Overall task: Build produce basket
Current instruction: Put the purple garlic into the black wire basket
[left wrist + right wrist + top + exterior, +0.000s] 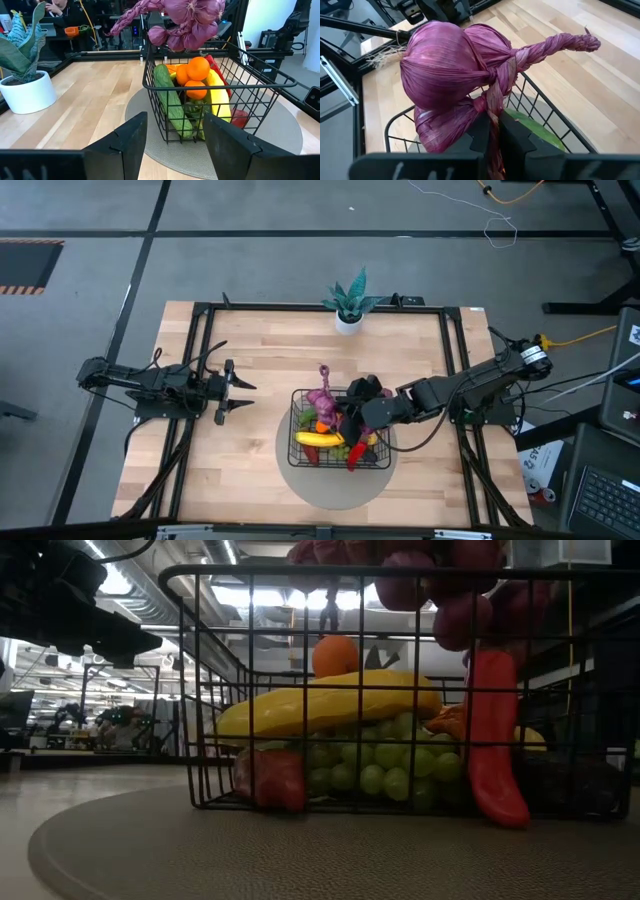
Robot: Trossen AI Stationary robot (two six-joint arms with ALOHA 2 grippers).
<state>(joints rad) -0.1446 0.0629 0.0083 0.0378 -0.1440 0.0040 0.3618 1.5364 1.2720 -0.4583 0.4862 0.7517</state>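
Note:
The black wire basket [300, 445] stands on a round grey disc [335, 488] at the table's middle. It holds a banana [330, 705], green grapes [390, 765], oranges [198, 67] and a cucumber [170, 100]. A red pepper [495, 740] stands at its near side. My right gripper [492, 132] is over the basket, shut on the purple lumpy string [445, 65], which also shows in the left wrist view [185, 20]. My left gripper [240, 392] is open and empty, left of the basket; its fingers show in its wrist view [175, 140]. My right gripper pinches the purple string's braided stem [495, 107] between its two fingers, just below the big bulbs. The fingers come from the table's right. The bulbs [192, 15] are held above the basket's rim, and the braided tail [560, 42] sticks out past the basket's far side.
A green potted plant in a white pot [350, 305] stands at the table's far edge. Black frame rails [200, 380] run along the table's left, right and far sides. Bare wood lies between my left gripper and the basket.

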